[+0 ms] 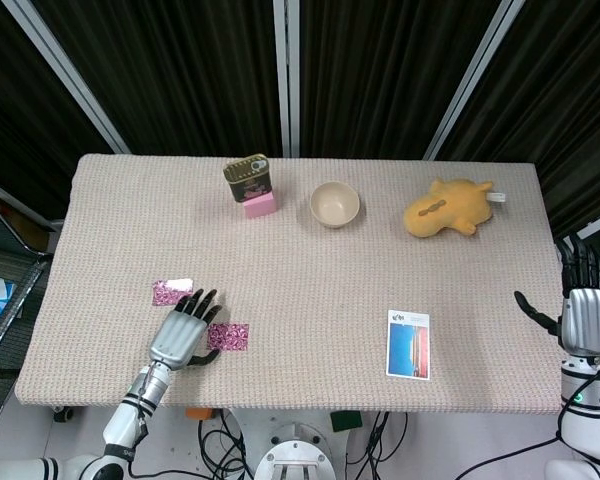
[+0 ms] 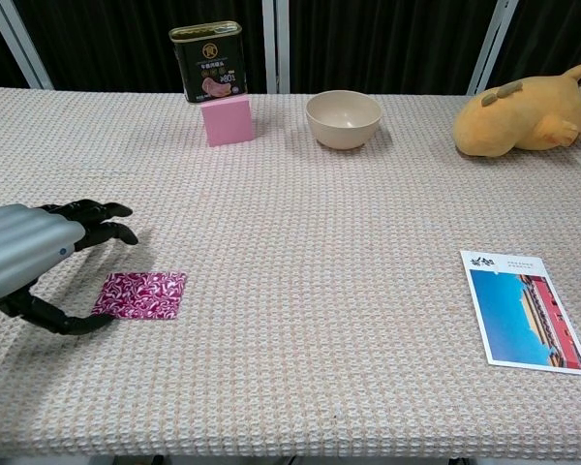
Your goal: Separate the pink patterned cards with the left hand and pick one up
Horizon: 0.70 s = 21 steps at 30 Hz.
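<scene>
Two-armed robot at a woven-cloth table [image 1: 310, 250]. Near front-left edge, the left hand [image 1: 180, 338] sits low over the cloth, fingers spread and curved, gripping nothing. Landmark: the near pink card [image 2: 140, 294], lying flat w/ the hand's thumb close to its left edge; contact can't be confirmed from either view. The far pink card [image 1: 171, 291] lies just behind-left of the landmark, apart from it, so the pair looks separated already; pickup not yet done. Well behind the landmark: a tin [image 1: 247, 178] on a pink block [image 1: 260, 205], a bowl [image 1: 334, 203], a yellow plush toy [image 1: 446, 208]. Far right of it, a postcard [image 1: 408, 344]. Right hand [image 1: 586, 312] is off the table's right edge, fingers apart, empty.

Risk, as judgement: card is thin and flush w/ textured cloth, so fingertips may skid it along instead of lifting, or nudge it back against the far card.
</scene>
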Available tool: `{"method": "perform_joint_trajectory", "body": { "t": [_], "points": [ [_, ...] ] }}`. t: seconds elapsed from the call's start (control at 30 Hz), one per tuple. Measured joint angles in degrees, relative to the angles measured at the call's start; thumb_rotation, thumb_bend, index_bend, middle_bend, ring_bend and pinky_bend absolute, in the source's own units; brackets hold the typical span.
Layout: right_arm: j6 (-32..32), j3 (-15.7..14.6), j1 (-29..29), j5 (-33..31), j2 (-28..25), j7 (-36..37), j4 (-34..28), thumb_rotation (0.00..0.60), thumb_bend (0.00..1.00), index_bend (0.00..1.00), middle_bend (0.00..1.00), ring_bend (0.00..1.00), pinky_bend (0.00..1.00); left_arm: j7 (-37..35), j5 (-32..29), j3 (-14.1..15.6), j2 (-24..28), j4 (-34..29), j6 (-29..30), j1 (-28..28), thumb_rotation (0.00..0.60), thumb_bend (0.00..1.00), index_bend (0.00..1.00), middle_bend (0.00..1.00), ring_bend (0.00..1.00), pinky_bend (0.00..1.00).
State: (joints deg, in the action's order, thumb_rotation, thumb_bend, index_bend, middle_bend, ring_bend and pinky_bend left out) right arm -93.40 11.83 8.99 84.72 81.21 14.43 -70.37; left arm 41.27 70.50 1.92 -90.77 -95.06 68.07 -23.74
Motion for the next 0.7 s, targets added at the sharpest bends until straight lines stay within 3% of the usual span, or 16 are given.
{"method": "perform_joint_trajectory", "body": {
  "t": [0.57,0.7],
  "points": [
    [0.25,-0.1,-0.18,-0.36,0.11,0.05,0.34,0.6,0.42,0.0,0.0,0.0,0.0,-0.63,0.88,0.61,0.5,-1.18,-2.04,-0.83,0.378,0.21,0.2,0.02,0.0,0.15],
    [0.27,-0.01,-0.2,-0.46,0.1,0.25,0.52,0.6,0.42,0.0,0.0,0.0,0.0,-0.35,0.89,0.63,0.0,-0.63,-2.39,-1.09,0.419,0.21,0.22,0.02,0.0,0.15]
  ]
}}
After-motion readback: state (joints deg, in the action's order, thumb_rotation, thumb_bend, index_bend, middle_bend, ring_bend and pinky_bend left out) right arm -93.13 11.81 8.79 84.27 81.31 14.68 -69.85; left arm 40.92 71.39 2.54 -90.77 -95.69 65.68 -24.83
